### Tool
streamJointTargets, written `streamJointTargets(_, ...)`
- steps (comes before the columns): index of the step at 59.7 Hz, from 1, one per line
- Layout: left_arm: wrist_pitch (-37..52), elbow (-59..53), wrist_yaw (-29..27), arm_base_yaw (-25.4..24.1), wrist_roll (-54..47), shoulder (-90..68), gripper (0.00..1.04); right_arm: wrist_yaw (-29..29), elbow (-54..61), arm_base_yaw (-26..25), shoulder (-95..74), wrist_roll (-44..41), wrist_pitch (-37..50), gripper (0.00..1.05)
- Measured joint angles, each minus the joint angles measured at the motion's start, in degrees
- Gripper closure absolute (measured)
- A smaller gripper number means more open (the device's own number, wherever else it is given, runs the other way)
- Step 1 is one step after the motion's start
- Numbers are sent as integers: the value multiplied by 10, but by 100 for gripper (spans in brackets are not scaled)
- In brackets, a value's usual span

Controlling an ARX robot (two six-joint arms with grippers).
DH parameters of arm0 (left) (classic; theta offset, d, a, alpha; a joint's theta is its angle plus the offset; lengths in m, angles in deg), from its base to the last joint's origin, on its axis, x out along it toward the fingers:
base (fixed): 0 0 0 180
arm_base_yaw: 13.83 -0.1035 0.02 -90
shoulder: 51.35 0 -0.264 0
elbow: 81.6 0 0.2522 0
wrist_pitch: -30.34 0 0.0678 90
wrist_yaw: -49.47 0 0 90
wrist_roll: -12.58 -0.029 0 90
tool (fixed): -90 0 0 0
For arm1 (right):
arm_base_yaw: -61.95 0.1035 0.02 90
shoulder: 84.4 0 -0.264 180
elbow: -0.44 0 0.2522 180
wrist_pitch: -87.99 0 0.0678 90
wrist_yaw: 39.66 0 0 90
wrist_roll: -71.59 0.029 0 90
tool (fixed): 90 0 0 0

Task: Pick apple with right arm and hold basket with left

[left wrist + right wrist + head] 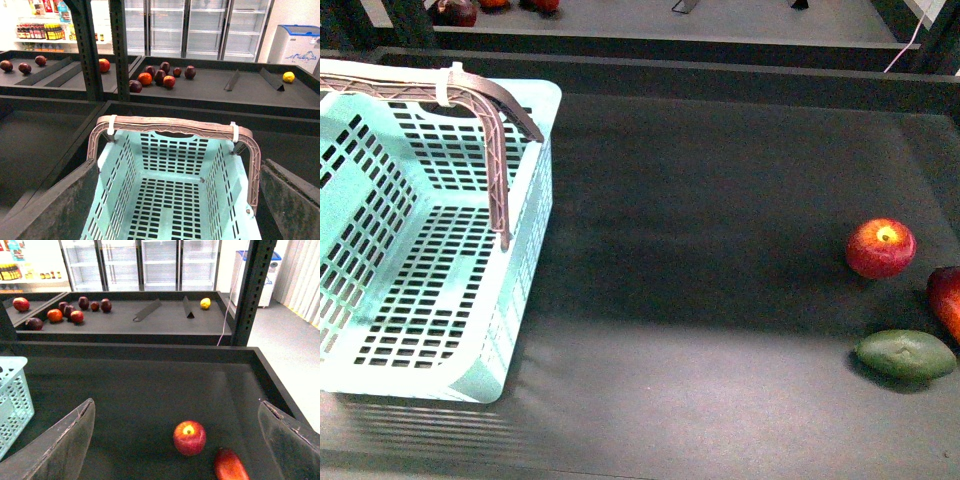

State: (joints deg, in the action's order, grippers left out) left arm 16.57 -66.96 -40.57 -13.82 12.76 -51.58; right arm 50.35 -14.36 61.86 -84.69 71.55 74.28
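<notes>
The red apple (pixel 880 248) with a yellowish stem patch lies on the dark shelf at the right. In the right wrist view the apple (pixel 189 437) sits between the wide-open jaws of my right gripper (pixel 182 450), apart from both fingers. The turquoise basket (pixel 525 300) stands at the left, its grey-brown handles (pixel 500 160) raised with a white zip tie (pixel 448 82). In the left wrist view my left gripper (pixel 177 202) is open above the basket (pixel 170 200), in front of the handle (pixel 170 123), touching nothing. Neither arm shows in the front view.
A darker red fruit (pixel 946 300) and a green oval fruit (pixel 906 354) lie close to the apple at the right edge. The red fruit also shows in the right wrist view (pixel 230 466). A raised shelf rim (pixel 720 75) runs behind. Several fruits (pixel 160 76) sit on the far shelf.
</notes>
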Motion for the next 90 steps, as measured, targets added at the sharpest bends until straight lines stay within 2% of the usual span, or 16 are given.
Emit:
streamJointTargets(26, -1, 0, 1, 0, 0, -1, 7, 0, 0, 0, 0, 0, 0, 9)
streamJointTargets(31, -124, 54, 47, -13, 94, -83, 7, 0, 0, 0, 0, 0, 0, 9)
streamJointTargets(34, -134, 75, 63, -21, 155, -143, 7, 0, 0, 0, 0, 0, 0, 9)
streamJointTargets(47, 25, 172, 131, -60, 349, -375, 7, 0, 0, 0, 0, 0, 0, 9)
streamJointTargets(54, 123, 221, 148, -69, 442, -537, 7, 0, 0, 0, 0, 0, 0, 9)
streamJointTargets(60, 181, 267, 136, -61, 511, -673, 7, 0, 0, 0, 0, 0, 0, 9)
streamJointTargets(70, 228, 357, 114, -32, 585, -838, 7, 0, 0, 0, 0, 0, 0, 9)
streamJointTargets(90, 217, 492, 64, -3, 663, -1017, 7, 0, 0, 0, 0, 0, 0, 9)
